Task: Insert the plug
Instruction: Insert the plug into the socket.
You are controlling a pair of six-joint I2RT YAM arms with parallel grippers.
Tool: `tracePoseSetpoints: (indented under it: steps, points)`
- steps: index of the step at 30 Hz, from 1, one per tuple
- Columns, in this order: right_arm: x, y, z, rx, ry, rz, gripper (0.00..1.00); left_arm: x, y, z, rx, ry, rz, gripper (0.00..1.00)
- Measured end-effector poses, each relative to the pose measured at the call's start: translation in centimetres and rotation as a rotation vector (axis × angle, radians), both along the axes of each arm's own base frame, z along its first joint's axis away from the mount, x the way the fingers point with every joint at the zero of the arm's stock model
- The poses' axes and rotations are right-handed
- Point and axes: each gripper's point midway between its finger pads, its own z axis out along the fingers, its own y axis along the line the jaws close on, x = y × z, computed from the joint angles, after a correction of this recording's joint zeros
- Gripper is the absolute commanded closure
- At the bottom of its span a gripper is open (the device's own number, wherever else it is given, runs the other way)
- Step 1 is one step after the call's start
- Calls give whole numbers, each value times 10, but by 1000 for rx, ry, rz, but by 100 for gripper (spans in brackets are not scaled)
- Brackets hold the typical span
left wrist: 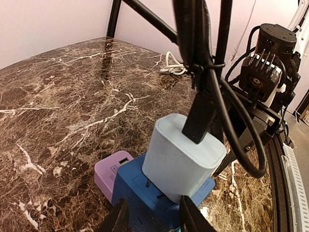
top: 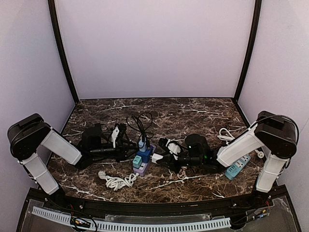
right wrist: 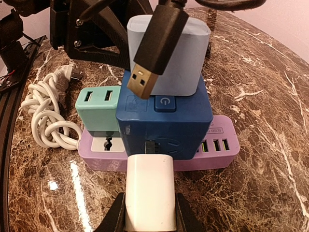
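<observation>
My right gripper [right wrist: 148, 215] is shut on a white plug [right wrist: 149, 191], and it also shows in the top view [top: 162, 158]. The plug's front sits against the side face of a blue socket cube [right wrist: 164, 123], with a metal prong showing in the narrow gap at the socket. The cube stands on a purple power strip [right wrist: 219, 150] beside a teal USB adapter [right wrist: 99, 108]. A light-blue adapter [left wrist: 181, 162] is plugged into the cube's top. My left gripper [left wrist: 154, 216] is at the cube's near end, its fingers still open.
A black USB connector [right wrist: 154, 53] dangles over the light-blue adapter on looped black cable [left wrist: 241, 130]. A coiled white cable [top: 116, 181] lies left of the strip. A teal power strip [top: 237, 166] and another white cable [top: 224, 134] lie under the right arm.
</observation>
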Motion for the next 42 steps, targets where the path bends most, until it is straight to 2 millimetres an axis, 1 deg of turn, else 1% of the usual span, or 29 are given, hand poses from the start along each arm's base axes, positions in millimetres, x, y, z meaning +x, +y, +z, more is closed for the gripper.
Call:
tracePoseSetpoints:
  steps: [8,21,33,42]
  points:
    - [4,2,0,-4,-16,2,100,0,-2,-4,6,-22,-15,65]
    - [8,3,-1,-17,-39,5,100,4,-6,-3,6,-56,-29,70]
    - [13,2,-3,-27,-53,-14,100,11,-6,-1,6,-73,-18,82]
    - [20,-3,1,-25,-57,-36,100,13,-6,-1,4,-78,-14,82]
